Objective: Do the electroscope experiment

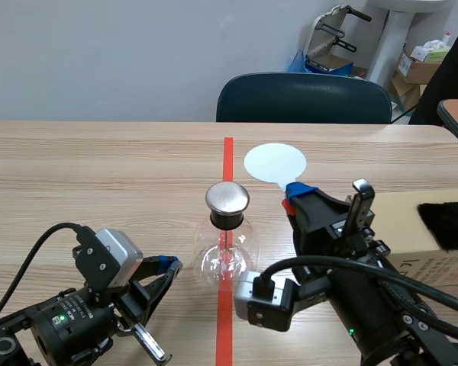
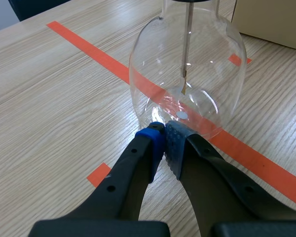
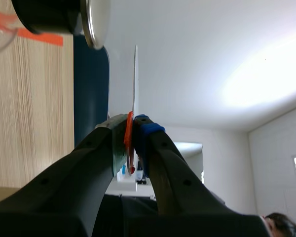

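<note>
— Where is the electroscope?

— The glass flask (image 1: 227, 255) stands upright near the middle of the counter (image 1: 99, 175), right on the red tape line (image 1: 227, 152). A round metal cap (image 1: 227, 197) sits on its dark neck, and a thin rod (image 2: 186, 44) hangs down inside the glass.

— And the left pincer (image 1: 166, 264)?

— Low over the counter, just beside the flask's base. Its two fingers meet at the tips with nothing between them. I cannot tell whether the tips touch the glass.

— The right pincer (image 1: 298, 192)?

— Raised beside the flask on the right, with its fingers clamped on the orange stem (image 3: 129, 133) of a white disc (image 1: 275, 163). The disc sticks out past the fingertips, away from the robot. It is near the metal cap but apart from it.

— Anything else there?

— A cardboard box (image 1: 412, 221) lies on the counter at the right, behind the right arm, with something black and furry (image 1: 446, 225) on it. A dark chair (image 1: 304, 99) stands at the far edge of the counter.
</note>
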